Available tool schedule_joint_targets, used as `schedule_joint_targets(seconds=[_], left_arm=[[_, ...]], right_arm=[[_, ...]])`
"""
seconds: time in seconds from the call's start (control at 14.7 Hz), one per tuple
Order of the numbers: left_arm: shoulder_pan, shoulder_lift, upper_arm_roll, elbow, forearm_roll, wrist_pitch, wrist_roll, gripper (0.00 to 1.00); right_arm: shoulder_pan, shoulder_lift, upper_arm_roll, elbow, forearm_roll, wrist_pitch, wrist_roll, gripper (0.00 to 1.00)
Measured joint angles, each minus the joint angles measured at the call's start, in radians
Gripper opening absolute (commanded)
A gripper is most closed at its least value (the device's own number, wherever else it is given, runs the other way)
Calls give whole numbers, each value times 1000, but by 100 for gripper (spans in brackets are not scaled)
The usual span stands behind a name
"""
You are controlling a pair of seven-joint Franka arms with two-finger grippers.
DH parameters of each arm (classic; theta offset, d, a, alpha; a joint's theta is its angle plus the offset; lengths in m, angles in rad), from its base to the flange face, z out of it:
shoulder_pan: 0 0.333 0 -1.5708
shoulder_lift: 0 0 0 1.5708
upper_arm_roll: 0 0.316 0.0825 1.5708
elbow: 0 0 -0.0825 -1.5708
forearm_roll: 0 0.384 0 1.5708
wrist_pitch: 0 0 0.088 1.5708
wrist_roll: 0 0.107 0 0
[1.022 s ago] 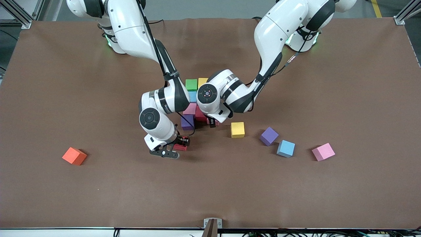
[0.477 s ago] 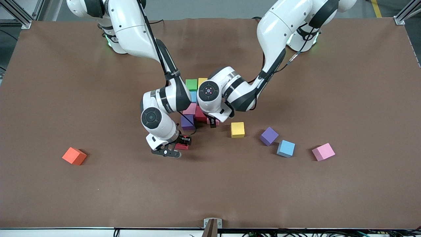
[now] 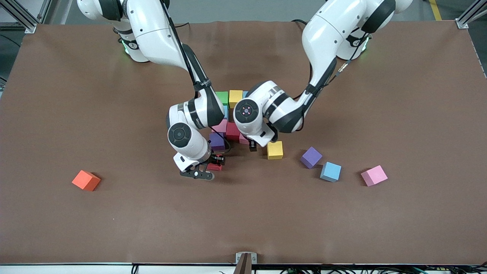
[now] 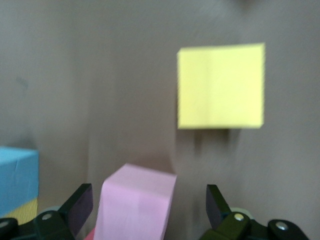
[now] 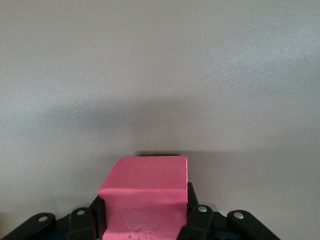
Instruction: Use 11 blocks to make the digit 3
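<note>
My right tool [image 3: 211, 168] grips a red cube [image 5: 145, 197] low over the counter [image 3: 342, 220], beside the purple cube [image 3: 217, 140] of the half-built figure. My left tool [image 4: 150, 212], spread wide, hangs above a pink cube [image 4: 135, 200]. Foam: light, squashy; hold flat opposite faces. No legible writing.

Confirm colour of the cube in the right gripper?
Red foam cube; clearest in the right wrist view.
</note>
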Motion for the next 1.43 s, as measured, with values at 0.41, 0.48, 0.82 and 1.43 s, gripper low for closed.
schedule_joint_targets(seconds=[0.41, 0.48, 0.82, 1.43], left_arm=[[136, -43, 1, 2, 72, -21, 247, 100], [153, -49, 1, 2, 80, -24, 290, 100], [196, -53, 0, 1, 164, -26, 478, 100], [189, -54, -69, 0, 168, -26, 931, 100]], right_arm=[[19, 0, 4, 0, -1, -8, -1, 30], [20, 0, 4, -1, -2, -9, -1, 30], [20, 0, 4, -4, -4, -15, -34, 31], [20, 1, 4, -13, -5, -57, -52, 34]])
